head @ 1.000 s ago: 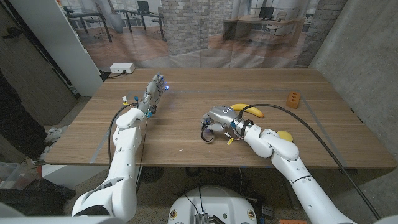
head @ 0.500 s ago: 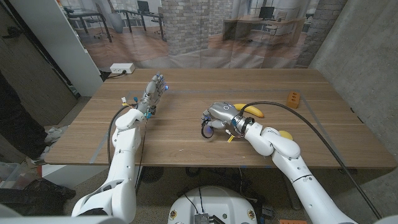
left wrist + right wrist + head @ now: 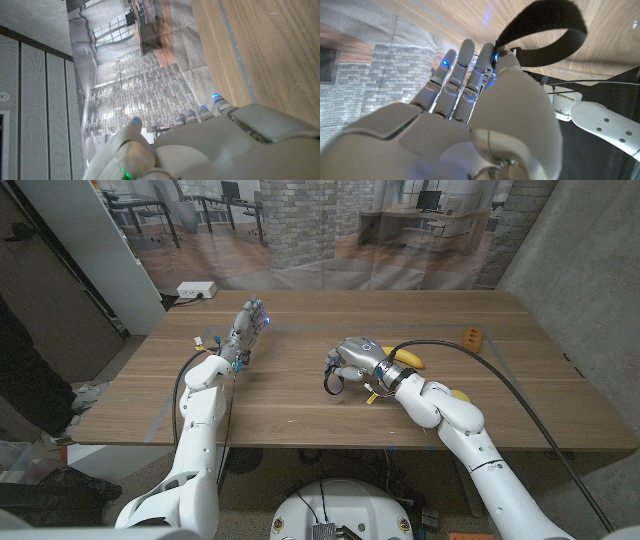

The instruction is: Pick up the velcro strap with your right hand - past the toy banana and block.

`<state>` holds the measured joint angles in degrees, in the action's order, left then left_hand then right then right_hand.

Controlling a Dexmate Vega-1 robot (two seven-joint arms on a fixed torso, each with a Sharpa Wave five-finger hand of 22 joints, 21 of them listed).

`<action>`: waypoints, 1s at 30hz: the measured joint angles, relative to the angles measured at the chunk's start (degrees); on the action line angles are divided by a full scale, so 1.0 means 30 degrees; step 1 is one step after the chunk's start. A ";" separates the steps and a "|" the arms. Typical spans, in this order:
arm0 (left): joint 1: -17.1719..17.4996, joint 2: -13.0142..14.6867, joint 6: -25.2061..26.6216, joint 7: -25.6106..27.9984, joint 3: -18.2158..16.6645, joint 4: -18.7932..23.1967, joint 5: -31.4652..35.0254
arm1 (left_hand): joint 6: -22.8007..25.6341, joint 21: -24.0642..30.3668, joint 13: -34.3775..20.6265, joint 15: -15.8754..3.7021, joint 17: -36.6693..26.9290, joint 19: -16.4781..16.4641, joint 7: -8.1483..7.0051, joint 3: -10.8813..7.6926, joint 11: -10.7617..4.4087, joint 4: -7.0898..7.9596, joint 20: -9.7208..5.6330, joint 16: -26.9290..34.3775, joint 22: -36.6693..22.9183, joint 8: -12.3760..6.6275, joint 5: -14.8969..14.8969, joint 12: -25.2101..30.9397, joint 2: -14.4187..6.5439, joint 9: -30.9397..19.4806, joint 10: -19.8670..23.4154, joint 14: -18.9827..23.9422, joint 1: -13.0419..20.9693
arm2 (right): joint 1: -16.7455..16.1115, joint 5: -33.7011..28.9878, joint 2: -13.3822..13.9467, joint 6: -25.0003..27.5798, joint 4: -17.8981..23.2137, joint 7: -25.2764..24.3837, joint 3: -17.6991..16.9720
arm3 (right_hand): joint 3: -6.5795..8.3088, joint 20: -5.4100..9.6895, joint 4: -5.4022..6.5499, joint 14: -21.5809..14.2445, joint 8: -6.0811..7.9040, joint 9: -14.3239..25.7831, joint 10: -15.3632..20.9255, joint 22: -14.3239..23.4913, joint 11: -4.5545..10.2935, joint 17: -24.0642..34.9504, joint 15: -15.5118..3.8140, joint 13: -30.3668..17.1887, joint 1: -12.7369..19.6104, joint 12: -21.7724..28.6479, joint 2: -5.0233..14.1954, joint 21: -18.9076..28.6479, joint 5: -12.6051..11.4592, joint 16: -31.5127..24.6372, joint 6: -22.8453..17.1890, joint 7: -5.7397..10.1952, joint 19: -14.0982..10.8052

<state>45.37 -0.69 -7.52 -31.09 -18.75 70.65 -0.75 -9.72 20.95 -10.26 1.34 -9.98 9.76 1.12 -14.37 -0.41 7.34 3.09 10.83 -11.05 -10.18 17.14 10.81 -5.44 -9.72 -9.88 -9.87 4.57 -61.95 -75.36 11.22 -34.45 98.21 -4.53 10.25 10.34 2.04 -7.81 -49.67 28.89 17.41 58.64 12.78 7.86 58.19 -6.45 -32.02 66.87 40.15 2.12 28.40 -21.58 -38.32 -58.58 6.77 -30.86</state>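
Right hand (image 3: 356, 358) pinches the strap (image 3: 331, 380) between thumb and a finger, other fingers stretched out; in the right wrist view the strap (image 3: 543, 34) shows as a black loop caught at the fingertips (image 3: 490, 60). In the head view the loop hangs below the hand near mid worktop (image 3: 300, 405); can't tell if its low end touches the wood or has just cleared it. Banana (image 3: 405, 358) lies just behind the right wrist, block (image 3: 471, 338) well apart toward the far right edge. Left hand (image 3: 247, 323) holds nothing, fingers extended, raised over the left side of the worktop. Judgement: grasp done, lift barely begun or about to; what remains is raising the strap clear and keeping the pinch from slipping
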 measured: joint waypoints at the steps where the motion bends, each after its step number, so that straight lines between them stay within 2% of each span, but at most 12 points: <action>1: 0.0010 -0.0001 -0.0008 0.0001 0.0000 0.0002 -0.0014 | 0.0000 0.0000 0.0000 0.0000 0.0000 0.0000 0.0000 0.0000 0.0000 0.0000 0.0001 0.0000 0.0001 0.0000 0.0000 0.0000 0.0000 0.0000 0.0000 0.0000 0.0000 | 0.0009 -0.0007 -0.0011 0.0007 0.0009 -0.0033 -0.0005 | -0.0001 0.0000 0.0001 0.0000 0.0000 -0.0010 -0.0001 0.0001 0.0000 0.0019 0.0000 0.0000 0.0001 0.0000 -0.0001 0.0000 0.0000 0.0000 0.0000 0.0000 0.0000; 28: 0.0119 0.0040 -0.0218 -0.0071 -0.0059 0.0054 -0.0258 | 0.0000 -0.0072 0.0000 0.0000 0.0000 0.0000 0.0000 -0.0002 0.0000 0.0002 0.0000 0.0000 0.0001 0.0000 0.0000 0.0000 -0.0100 0.0000 0.0000 0.0000 0.0100 | 0.0058 -0.0271 -0.0474 0.0620 0.0515 -0.1455 -0.0204 | -0.0026 0.0073 -0.0024 -0.0275 0.0012 -0.0171 0.0079 0.0004 0.0069 0.0349 -0.0073 0.0011 0.0030 -0.0003 -0.0024 0.0219 0.0353 0.0496 0.0000 0.0000 0.0073; 30: 0.0151 0.0042 -0.0219 -0.0074 -0.0060 0.0099 -0.0266 | 0.0000 -0.0072 0.0000 0.0000 0.0000 0.0000 0.0000 -0.0002 0.0000 0.0002 0.0000 0.0000 0.0001 0.0000 0.0000 0.0000 -0.0092 0.0000 0.0000 -0.0001 0.0107 | 0.0052 -0.0274 -0.0498 0.0635 0.0557 -0.1546 -0.0219 | -0.0029 0.0073 -0.0026 -0.0275 0.0012 -0.0189 0.0078 0.0003 0.0068 0.0372 -0.0072 0.0057 0.0223 -0.0004 0.0130 0.0305 0.0402 0.0498 0.0000 0.0000 0.0073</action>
<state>45.82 -0.57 -8.17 -31.31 -18.93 70.94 -1.55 -9.72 20.74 -10.26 1.34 -9.98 9.76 1.12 -14.37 -0.41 7.34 3.09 10.83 -11.05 -10.18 17.14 10.81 -5.72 -9.72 -9.88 -9.87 4.89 -61.80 -76.18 9.72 -32.55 99.88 -9.17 9.59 10.25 2.26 -7.89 -50.49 28.93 16.85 58.87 12.79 8.06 59.31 -6.67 -31.85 67.54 40.13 2.51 29.32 -20.38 -36.82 -58.58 6.77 -30.64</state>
